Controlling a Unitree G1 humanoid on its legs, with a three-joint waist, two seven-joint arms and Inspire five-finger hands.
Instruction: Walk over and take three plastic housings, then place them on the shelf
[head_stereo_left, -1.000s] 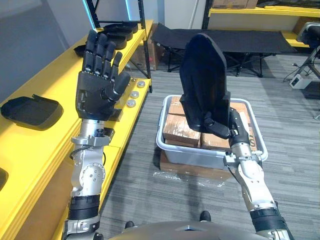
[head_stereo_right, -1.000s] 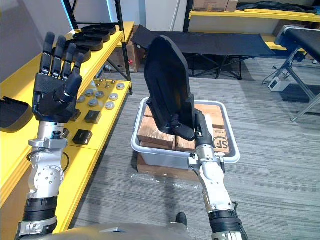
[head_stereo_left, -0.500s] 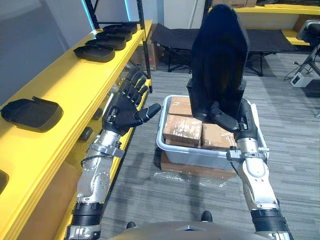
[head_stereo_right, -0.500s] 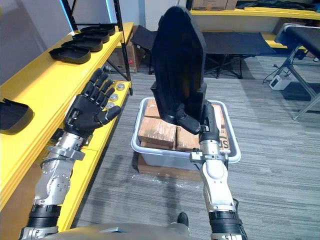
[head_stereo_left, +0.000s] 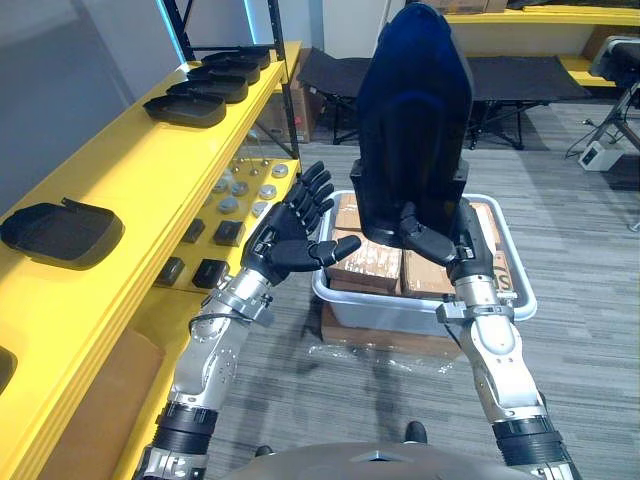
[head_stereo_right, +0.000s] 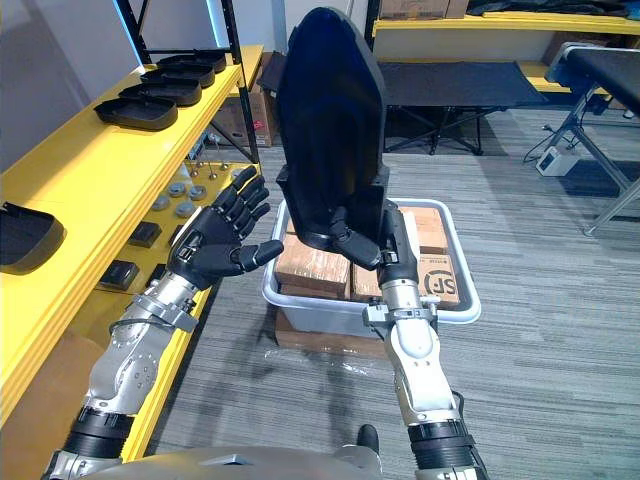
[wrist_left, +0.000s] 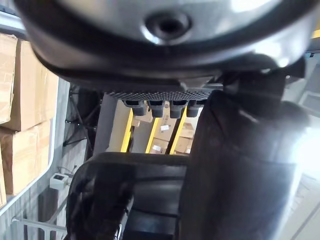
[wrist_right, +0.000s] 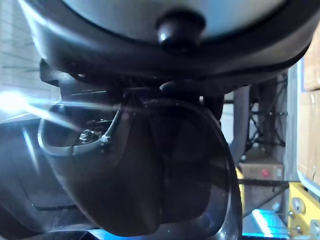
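Black housing (head_stereo_left: 415, 110): glossy, shield-shaped, rounded top, stands upright, lower edge pinched in right hand (head_stereo_left: 450, 248), just right of left hand (head_stereo_left: 285, 240). Shelf (head_stereo_left: 130, 170): yellow, left of both hands. Lone housing (head_stereo_left: 60, 228) lies flat there, left of left hand. Housing row (head_stereo_left: 205, 88) lies far beyond it.

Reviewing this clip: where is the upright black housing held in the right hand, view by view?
Left eye view: housing top centre, above right hand.
Right eye view: top centre.
Left wrist view: probably the dark glossy shape past left hand.
Right wrist view: dark shell close against the palm.
Shared landmark: grey bin of cardboard boxes.
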